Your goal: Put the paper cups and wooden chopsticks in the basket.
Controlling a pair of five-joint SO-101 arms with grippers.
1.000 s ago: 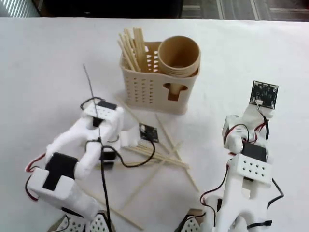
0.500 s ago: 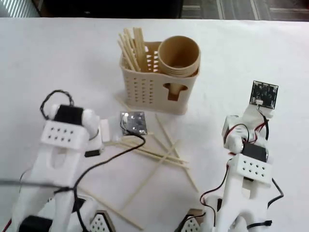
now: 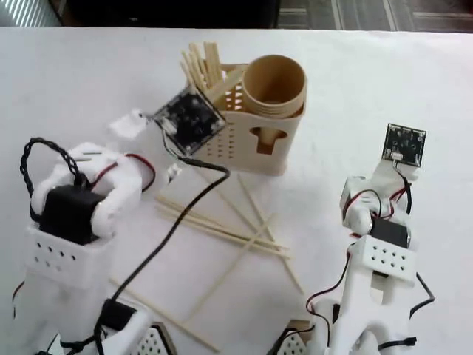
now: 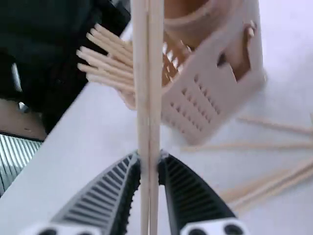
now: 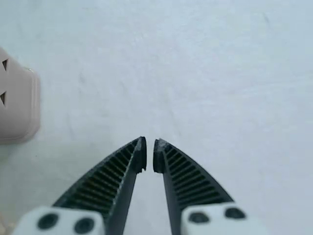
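The beige slotted basket [image 3: 247, 137] stands at the back middle of the table. Stacked paper cups [image 3: 274, 83] sit in its right half and a bundle of wooden chopsticks [image 3: 199, 65] stands in its left half. My left gripper [image 4: 148, 164] is shut on two chopsticks [image 4: 148, 73], raised beside the basket [image 4: 210, 93]; in the high view they lean over its left rim [image 3: 228, 79]. Several loose chopsticks [image 3: 229, 233] lie crossed on the table in front of the basket. My right gripper [image 5: 149, 156] hovers over bare table, shut on nothing.
The left arm [image 3: 70, 222] fills the front left and its cable loops over the loose chopsticks. The right arm [image 3: 377, 255] stands at the front right, with the basket's corner [image 5: 14, 98] off to one side. Bare table lies right of the basket.
The left arm rose from the pile of loose chopsticks and swung back toward the basket's left side with two chopsticks. The right arm kept still.
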